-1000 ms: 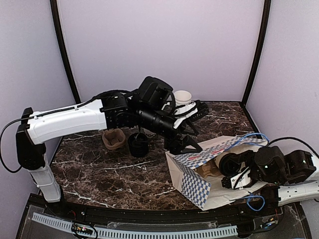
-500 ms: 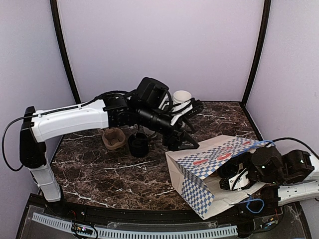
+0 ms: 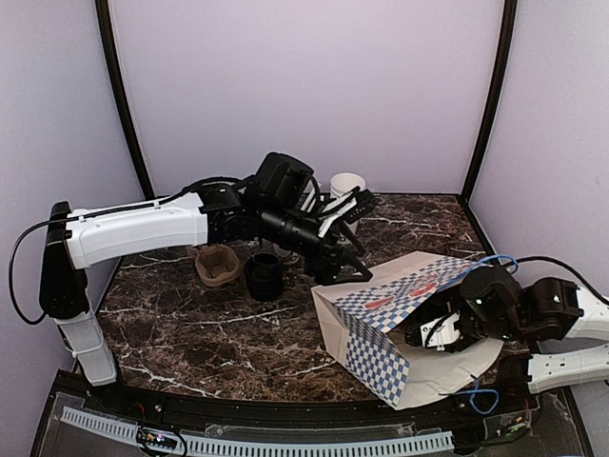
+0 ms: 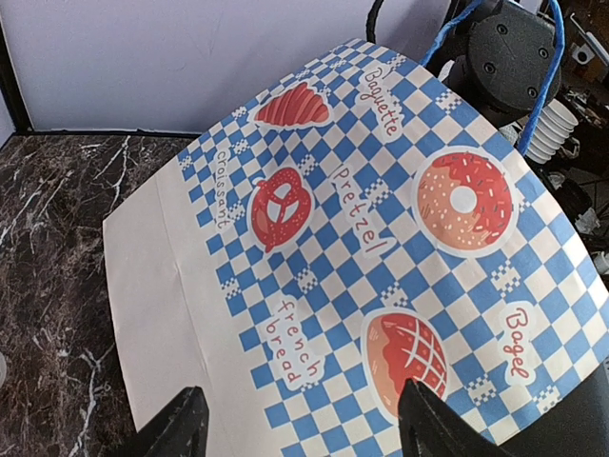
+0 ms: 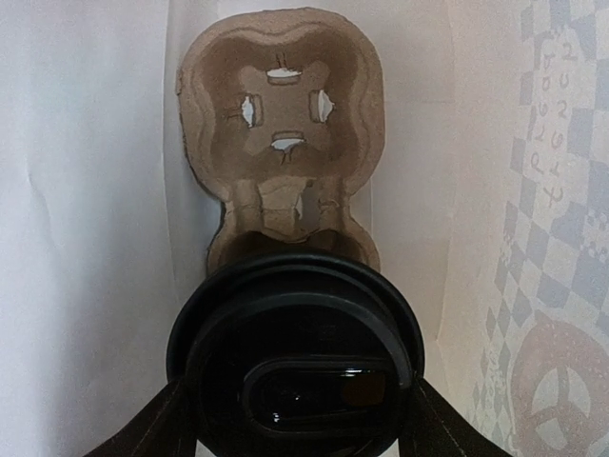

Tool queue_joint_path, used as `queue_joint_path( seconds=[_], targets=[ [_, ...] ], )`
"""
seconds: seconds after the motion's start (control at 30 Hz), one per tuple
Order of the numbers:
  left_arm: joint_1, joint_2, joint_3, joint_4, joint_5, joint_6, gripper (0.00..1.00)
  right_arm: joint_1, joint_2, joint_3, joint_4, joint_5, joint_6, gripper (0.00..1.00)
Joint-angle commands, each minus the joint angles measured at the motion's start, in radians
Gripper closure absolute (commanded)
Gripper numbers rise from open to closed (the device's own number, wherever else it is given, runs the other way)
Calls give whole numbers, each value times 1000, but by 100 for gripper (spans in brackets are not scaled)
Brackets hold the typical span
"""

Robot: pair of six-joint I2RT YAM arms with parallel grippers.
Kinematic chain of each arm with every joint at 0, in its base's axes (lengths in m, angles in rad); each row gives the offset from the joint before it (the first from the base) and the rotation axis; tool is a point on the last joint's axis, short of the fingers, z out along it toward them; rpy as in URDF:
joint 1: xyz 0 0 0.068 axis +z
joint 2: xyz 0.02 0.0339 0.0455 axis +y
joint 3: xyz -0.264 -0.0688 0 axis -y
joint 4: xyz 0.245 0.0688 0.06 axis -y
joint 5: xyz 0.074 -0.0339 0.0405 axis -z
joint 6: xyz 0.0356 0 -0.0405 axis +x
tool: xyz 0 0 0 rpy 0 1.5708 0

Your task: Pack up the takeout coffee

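The takeout coffee shows in the right wrist view as a round black lid (image 5: 295, 352) facing the camera, with the white cup hidden behind it. My right gripper (image 5: 297, 424) is shut on it, one finger on each side, inside the blue-checked paper bag (image 3: 376, 305). A brown pulp carrier (image 5: 281, 105) lies deeper in the bag, right behind the lid. From above, the right gripper (image 3: 436, 333) sits in the bag's mouth. My left gripper (image 3: 344, 267) hangs open just above the bag's printed upper side (image 4: 381, 238), fingers (image 4: 181, 424) apart and holding nothing.
A stack of black lids (image 3: 264, 276) and a second brown carrier (image 3: 217, 264) stand on the marble table (image 3: 190, 324) left of the bag. A white cup (image 3: 347, 183) stands at the back wall. The bag's blue cord handle loops near the right gripper's wrist.
The right arm has pushed left and further into the bag, and the bag's upper side has risen and now covers the carrier. The left gripper has drawn back slightly to the left.
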Motion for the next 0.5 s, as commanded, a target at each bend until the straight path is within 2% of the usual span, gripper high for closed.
queue_joint_path(
  seconds=[0.0, 0.47],
  targets=[
    [15, -55, -38, 43, 34, -31, 29, -84, 55, 55, 61, -81, 19, 44],
    [71, -141, -174, 142, 61, -112, 29, -345, 357, 241, 114, -281, 18, 45]
  ],
)
